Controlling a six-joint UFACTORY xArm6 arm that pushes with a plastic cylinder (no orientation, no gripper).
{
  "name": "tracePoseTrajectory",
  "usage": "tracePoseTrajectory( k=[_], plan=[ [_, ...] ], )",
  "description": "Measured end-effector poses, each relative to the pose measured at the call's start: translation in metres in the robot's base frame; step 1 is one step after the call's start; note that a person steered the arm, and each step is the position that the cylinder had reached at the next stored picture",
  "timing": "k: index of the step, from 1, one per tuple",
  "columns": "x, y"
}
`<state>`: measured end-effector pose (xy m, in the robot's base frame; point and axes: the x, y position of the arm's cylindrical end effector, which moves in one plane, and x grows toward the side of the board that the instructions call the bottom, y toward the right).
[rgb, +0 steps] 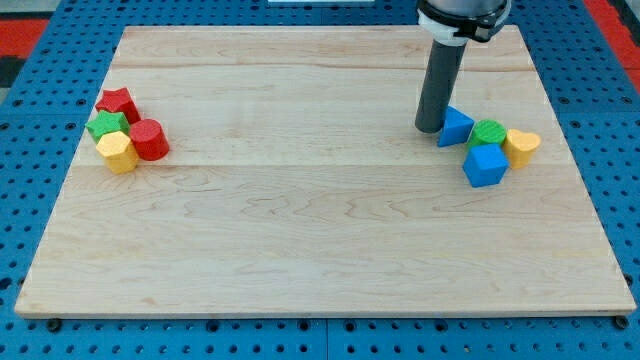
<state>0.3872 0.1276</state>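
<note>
My tip (429, 128) rests on the wooden board (320, 220) at the view's right, touching or nearly touching the left side of a blue triangular block (456, 127). Right of that block sits a green cylinder (488, 132), then a yellow heart-shaped block (521, 146). A blue cube (486, 166) lies just below the green cylinder. At the view's left a second cluster holds a red star (117, 103), a green star (106, 125), a red cylinder (150, 139) and a yellow block (118, 152), all far from the tip.
The board lies on a blue pegboard table (30, 200). The arm's dark rod (440, 85) rises from the tip to its mount at the view's top.
</note>
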Motion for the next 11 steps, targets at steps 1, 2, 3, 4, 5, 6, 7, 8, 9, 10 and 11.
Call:
tracePoseTrajectory(
  k=[1,2,3,4,5,6,7,8,9,10,11],
  plan=[
    [0.000,-0.001],
    [0.000,-0.002],
    [0.000,-0.027],
    [0.009,-0.087],
    [0.020,-0.157],
    [0.055,-0.196],
    [0.096,-0.250],
    [0.102,-0.315],
    [0.095,-0.376],
    [0.074,-0.425],
    [0.029,-0.394]
  ],
)
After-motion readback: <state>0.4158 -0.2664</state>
